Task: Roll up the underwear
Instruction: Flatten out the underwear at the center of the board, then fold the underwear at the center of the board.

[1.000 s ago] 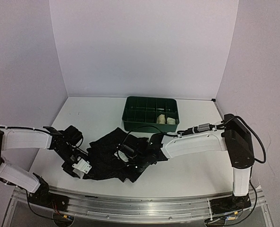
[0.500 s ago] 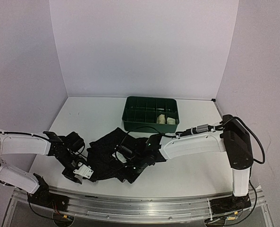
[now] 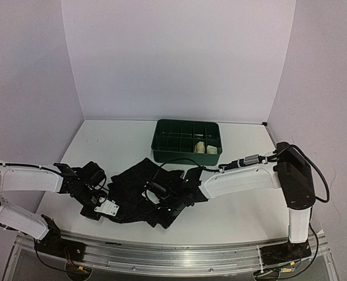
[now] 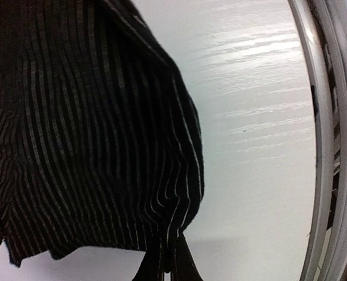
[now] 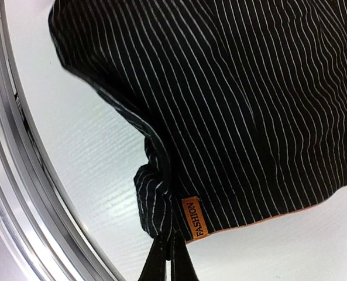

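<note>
Black underwear (image 4: 85,129) with thin pale stripes fills the left and centre of the view, its cloth bunched into soft folds that run down toward the bottom edge. At the bottom centre the two dark fingers (image 4: 151,272) are pressed together with a corner of the hem pinched between their tips, so the stripes converge at that spot. To the right of the cloth lies the bare white tabletop (image 4: 249,146), touched by streaks of glare. A curved, shiny metal rail (image 4: 322,117) runs down the far right side, past the tabletop's edge.
</note>
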Robot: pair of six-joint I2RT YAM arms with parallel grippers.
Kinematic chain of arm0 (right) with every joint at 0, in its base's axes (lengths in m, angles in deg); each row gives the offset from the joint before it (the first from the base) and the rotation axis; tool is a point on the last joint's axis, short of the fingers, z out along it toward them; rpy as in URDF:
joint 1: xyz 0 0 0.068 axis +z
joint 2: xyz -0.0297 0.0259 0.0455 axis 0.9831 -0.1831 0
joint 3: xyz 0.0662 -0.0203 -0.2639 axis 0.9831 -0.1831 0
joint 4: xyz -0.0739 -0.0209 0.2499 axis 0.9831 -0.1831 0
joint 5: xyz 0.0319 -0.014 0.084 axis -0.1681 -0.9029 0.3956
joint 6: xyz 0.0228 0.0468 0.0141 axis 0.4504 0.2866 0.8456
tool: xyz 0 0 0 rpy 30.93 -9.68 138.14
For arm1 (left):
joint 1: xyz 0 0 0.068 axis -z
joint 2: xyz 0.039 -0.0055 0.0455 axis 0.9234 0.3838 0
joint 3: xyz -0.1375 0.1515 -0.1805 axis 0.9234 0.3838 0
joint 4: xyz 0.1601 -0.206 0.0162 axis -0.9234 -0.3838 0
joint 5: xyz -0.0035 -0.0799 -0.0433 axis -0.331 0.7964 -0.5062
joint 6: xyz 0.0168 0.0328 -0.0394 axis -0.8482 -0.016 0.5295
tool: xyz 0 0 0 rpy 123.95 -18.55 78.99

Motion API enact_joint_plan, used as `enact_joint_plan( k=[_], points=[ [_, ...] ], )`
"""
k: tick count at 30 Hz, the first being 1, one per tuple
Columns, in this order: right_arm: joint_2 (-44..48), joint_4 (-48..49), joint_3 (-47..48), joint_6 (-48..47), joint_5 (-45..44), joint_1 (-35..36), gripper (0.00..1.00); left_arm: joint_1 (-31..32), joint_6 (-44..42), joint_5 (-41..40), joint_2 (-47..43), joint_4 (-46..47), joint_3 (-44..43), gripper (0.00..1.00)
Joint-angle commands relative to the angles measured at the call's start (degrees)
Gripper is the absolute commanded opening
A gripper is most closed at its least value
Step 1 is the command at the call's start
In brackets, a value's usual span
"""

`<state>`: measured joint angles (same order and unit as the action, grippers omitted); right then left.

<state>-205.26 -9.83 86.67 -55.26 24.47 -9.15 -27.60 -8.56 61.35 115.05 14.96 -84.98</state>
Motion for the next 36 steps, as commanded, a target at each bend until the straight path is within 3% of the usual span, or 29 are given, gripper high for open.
enact_joint_plan(
  k=[1, 15, 19, 22, 29, 36],
  points=[
    [5.12, -1.26, -0.76, -2.14, 1.34, 0.99, 0.0, -1.35, 3.33, 1.55, -9.78, 0.5, -4.14, 0.0],
    [6.79, -13.04, 4.92, -3.83, 10.37, 10.82, 0.0, -1.34, 3.89, 8.95, -14.13, -37.72, -13.02, 0.0],
    [7.88, -13.72, 5.71, -1.93, 13.87, 10.88, 0.0, -1.34, 4.71, 10.89, -13.58, -43.15, -16.99, 0.0],
    [7.78, -13.62, 6.39, 0.38, 17.48, 8.02, 0.0, -1.33, 7.06, 10.18, -10.96, -41.15, -20.59, 0.0],
    [7.78, -13.56, 5.93, 4.24, 21.02, -2.93, 0.0, -1.63, 16.81, 5.84, 0.76, -25.33, -30.29, 0.0],
    [7.58, -13.86, 3.87, 6.28, 19.93, -11.89, 0.0, -2.51, 20.73, 0.25, 12.02, -14.9, -34.21, 0.0]
  ],
)
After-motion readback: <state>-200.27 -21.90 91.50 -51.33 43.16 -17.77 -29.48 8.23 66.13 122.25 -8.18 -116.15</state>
